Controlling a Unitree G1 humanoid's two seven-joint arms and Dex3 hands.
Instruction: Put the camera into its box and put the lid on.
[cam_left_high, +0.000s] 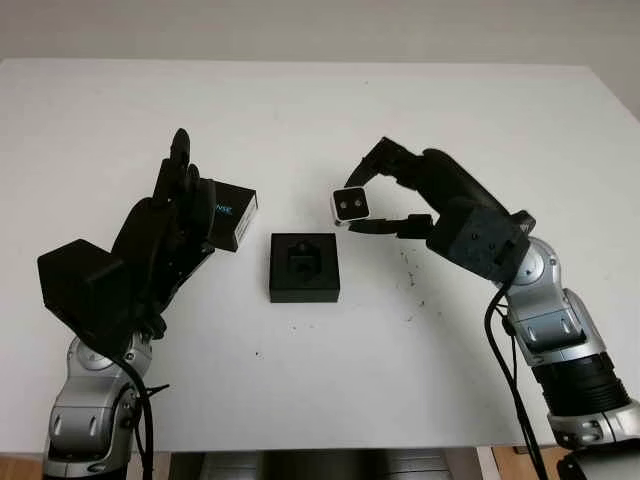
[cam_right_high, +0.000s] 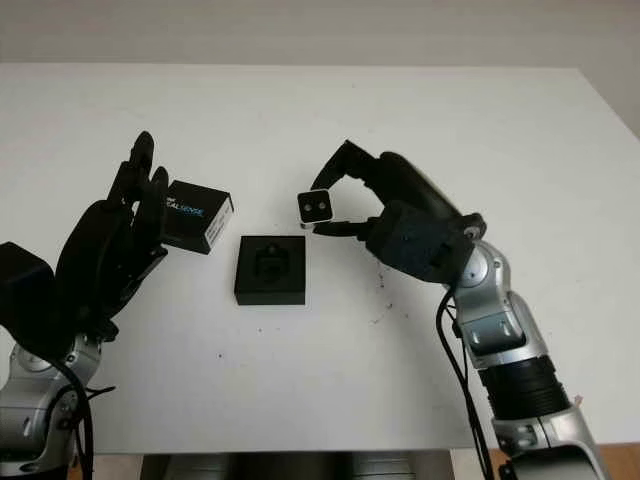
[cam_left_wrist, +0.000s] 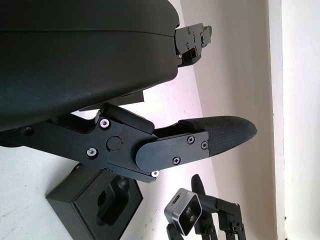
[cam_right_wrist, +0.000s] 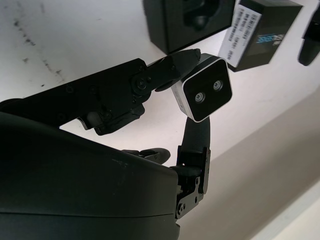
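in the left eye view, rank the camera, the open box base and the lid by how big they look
1. box base, largest.
2. lid, partly hidden behind the open left hand, so unsure.
3. camera, smallest, pinched in the right hand.

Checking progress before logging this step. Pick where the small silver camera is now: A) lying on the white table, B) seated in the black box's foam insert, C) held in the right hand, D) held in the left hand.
C: the right hand grips the small silver camera clear of the open black box.
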